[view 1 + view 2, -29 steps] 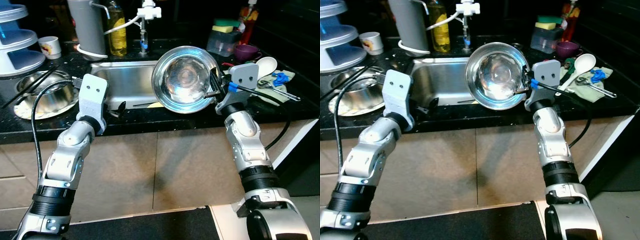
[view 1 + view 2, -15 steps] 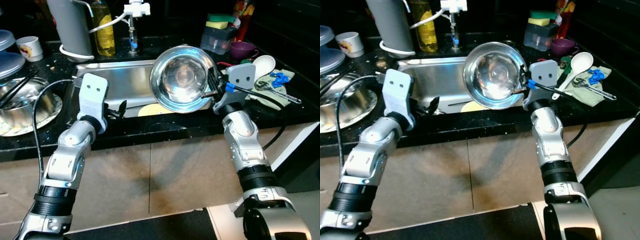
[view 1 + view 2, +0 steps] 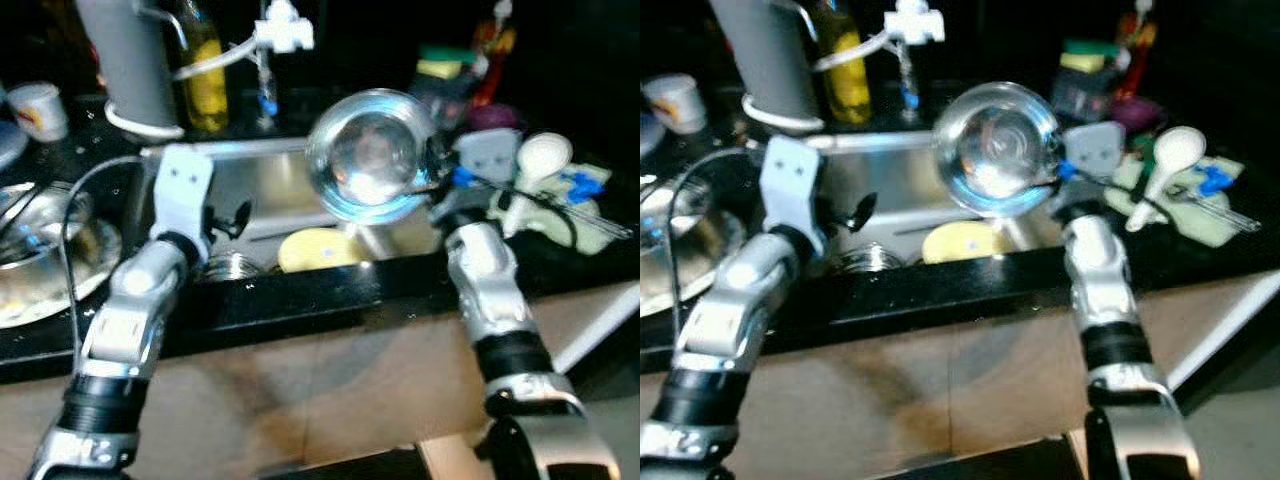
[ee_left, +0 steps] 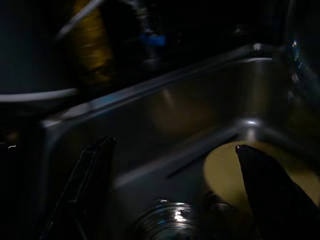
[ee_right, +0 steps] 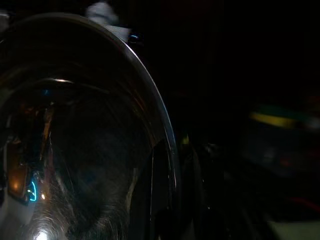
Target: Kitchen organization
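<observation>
A shiny steel bowl [image 3: 372, 155] is held up on its edge above the right part of the sink [image 3: 262, 180], its hollow facing me. My right gripper [image 3: 434, 178] is shut on the bowl's right rim [image 5: 167, 130]. My left gripper [image 3: 236, 216] hangs open over the left part of the sink, nothing between its fingers [image 4: 92, 170]. In the basin lie a yellow round plate [image 3: 318, 248] and shiny steel dishes [image 4: 165, 222]. The head views are blurred.
At the back of the black counter [image 3: 300, 300] stand a grey jug [image 3: 120, 60], a yellow bottle [image 3: 205, 70] and the tap [image 3: 278, 35]. A steel bowl on a plate [image 3: 40, 245] sits at the left. A white spoon [image 3: 535, 160] and a cloth [image 3: 585, 195] lie at the right.
The camera has shifted and blurred, and more of the basin with the yellow plate shows. The bowl stays in my right gripper; the left stays open over the sink.
</observation>
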`<state>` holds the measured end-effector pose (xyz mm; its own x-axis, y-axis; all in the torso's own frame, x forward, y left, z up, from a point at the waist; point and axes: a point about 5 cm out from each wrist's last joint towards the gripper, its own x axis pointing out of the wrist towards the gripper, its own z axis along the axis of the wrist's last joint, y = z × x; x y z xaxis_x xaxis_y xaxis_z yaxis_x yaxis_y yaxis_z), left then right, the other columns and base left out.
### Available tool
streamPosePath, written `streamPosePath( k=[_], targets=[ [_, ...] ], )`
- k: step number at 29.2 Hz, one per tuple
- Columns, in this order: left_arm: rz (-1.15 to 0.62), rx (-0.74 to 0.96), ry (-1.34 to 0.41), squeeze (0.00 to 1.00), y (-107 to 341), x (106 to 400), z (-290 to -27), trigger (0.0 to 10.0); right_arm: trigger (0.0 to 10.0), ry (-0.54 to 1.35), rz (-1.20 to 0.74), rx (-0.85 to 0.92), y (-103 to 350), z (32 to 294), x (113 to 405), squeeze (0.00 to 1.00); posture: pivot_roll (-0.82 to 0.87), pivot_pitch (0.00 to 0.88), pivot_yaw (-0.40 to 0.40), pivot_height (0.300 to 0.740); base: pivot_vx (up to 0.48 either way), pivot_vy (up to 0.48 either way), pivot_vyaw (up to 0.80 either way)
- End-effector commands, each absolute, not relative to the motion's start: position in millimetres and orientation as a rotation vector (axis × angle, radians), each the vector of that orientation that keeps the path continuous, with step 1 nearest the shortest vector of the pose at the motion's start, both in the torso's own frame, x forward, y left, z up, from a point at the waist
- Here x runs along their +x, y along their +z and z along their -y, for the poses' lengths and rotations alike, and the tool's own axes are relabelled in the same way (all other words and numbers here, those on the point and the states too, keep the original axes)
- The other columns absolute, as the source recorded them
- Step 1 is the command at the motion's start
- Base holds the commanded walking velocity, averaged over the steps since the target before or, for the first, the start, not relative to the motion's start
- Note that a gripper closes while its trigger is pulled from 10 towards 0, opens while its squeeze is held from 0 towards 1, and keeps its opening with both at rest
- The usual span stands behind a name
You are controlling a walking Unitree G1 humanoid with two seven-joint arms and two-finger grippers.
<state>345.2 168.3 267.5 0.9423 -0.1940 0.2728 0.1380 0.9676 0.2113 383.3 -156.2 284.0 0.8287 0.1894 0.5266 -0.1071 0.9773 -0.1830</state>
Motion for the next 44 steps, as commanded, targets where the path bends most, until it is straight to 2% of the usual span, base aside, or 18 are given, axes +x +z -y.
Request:
streamPosePath(
  k=[1,13,18,21,26,29,32,44],
  targets=[
    [0.299,0.203,-0.187,0.00,266.6,344.3,-165.3,10.0,10.0,0.125,0.613,-0.145,291.1,167.2,380.6,0.00,-0.01,0.113,-0.030,0.740,0.319,0.000,0.00],
    [0.248,0.242,-0.181,0.00,261.2,346.6,-165.2,10.0,10.0,0.127,0.599,-0.155,289.5,167.7,383.1,0.00,-0.01,0.110,-0.026,0.740,0.053,0.000,0.00],
    [0.249,0.274,-0.214,0.00,262.3,347.0,-163.6,10.0,10.0,0.167,0.545,-0.237,287.5,162.0,393.8,0.00,0.00,0.125,-0.031,0.740,0.000,0.000,0.00],
    [0.228,0.317,-0.309,0.00,261.4,345.6,-157.6,10.0,10.0,0.225,0.461,-0.369,282.9,154.4,403.9,0.00,0.01,0.146,-0.031,0.740,0.000,0.000,0.00],
    [0.222,0.343,-0.349,0.00,261.7,343.9,-155.6,10.0,10.0,0.251,0.414,-0.431,280.3,150.9,408.2,0.00,0.01,0.157,-0.033,0.740,0.000,0.000,0.00],
    [0.159,0.385,-0.416,0.00,257.9,339.1,-154.2,10.0,10.0,0.282,0.303,-0.581,274.0,137.8,417.8,0.00,0.04,0.196,-0.036,0.740,0.000,0.000,0.00],
    [0.135,0.393,-0.425,0.00,255.9,338.0,-156.0,10.0,10.0,0.306,0.280,-0.634,274.3,130.4,419.6,0.00,0.06,0.212,-0.036,0.740,0.000,0.000,0.00],
    [0.070,0.427,-0.533,0.00,254.9,331.5,-153.6,10.0,10.0,0.439,0.159,-0.704,273.1,103.1,423.0,0.00,0.11,0.265,-0.030,0.740,0.000,0.000,0.00]
  ],
)
